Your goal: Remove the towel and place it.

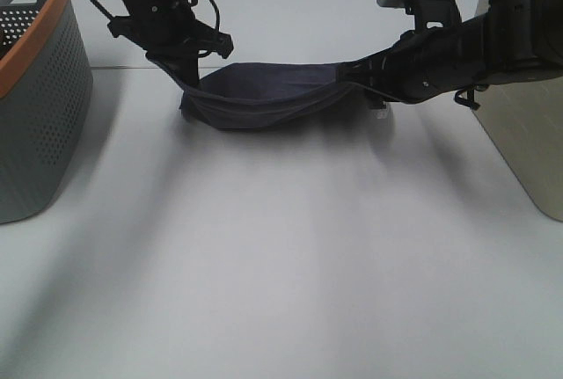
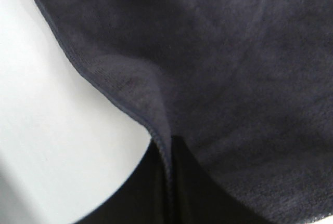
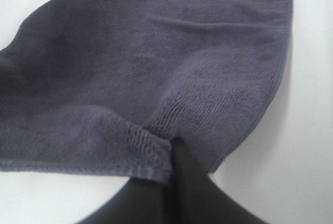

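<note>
The dark charcoal-navy towel [image 1: 264, 93] hangs stretched between my two grippers over the far middle of the white table, and its sagging middle touches or nearly touches the surface. My left gripper [image 1: 189, 80] is shut on the towel's left edge; the left wrist view shows the hemmed cloth [image 2: 223, 68] pinched at its fingers [image 2: 166, 182]. My right gripper [image 1: 347, 73] is shut on the right edge; the right wrist view shows the cloth [image 3: 156, 68] bunched at its fingers [image 3: 177, 182]. A small white tag [image 1: 382, 113] hangs below the right end.
A grey perforated basket with an orange rim [image 1: 35, 89] stands at the left edge. A beige bin [image 1: 528, 133] stands at the right edge, behind my right arm. The white table [image 1: 281, 265] stretches toward the front.
</note>
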Controlling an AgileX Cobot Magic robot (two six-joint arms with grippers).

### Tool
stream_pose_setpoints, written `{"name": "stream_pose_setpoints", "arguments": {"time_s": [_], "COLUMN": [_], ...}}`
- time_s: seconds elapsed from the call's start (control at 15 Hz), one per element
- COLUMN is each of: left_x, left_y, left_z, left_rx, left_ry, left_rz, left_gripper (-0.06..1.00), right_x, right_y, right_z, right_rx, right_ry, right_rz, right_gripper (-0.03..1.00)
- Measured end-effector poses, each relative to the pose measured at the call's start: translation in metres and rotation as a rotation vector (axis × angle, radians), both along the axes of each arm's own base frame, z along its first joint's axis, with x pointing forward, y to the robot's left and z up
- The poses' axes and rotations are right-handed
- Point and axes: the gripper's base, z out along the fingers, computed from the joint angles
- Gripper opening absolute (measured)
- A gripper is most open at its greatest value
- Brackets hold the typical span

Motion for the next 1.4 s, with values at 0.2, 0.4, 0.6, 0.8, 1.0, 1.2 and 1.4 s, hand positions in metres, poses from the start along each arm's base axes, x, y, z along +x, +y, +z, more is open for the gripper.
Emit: {"name": "stream_pose_setpoints", "arguments": {"time_s": [0.2, 0.4, 0.6, 0.8, 1.0, 1.2, 1.4], "left_x": [-0.021, -0.044, -0.067, -0.079, -0.081, -0.083, -0.083], "left_y": [0.007, 0.011, 0.005, -0.004, -0.008, -0.007, -0.006], "left_z": [-0.001, -0.013, -0.023, -0.037, -0.037, -0.037, -0.037], "left_rx": [0.018, 0.026, 0.028, 0.047, 0.050, 0.062, 0.062], "left_ry": [0.072, 0.163, 0.234, 0.268, 0.267, 0.292, 0.297], "left_rz": [-0.003, -0.031, -0.058, -0.089, -0.098, -0.091, -0.078], "left_gripper": [0.00, 0.00, 0.00, 0.01, 0.11, 0.39, 0.81], "right_x": [-0.020, -0.036, -0.055, -0.074, -0.084, -0.087, -0.093], "right_y": [-0.004, -0.009, -0.015, -0.019, -0.019, -0.019, -0.012], "right_z": [-0.008, -0.007, -0.001, -0.015, -0.023, -0.025, -0.025], "right_rx": [0.007, 0.010, 0.020, 0.032, 0.053, 0.098, 0.140], "right_ry": [0.048, 0.062, 0.066, 0.133, 0.174, 0.202, 0.242], "right_rz": [0.018, 0.024, 0.030, 0.028, 0.041, 0.012, 0.090], "right_gripper": [0.02, 0.02, 0.02, 0.02, 0.13, 0.43, 0.60]}}
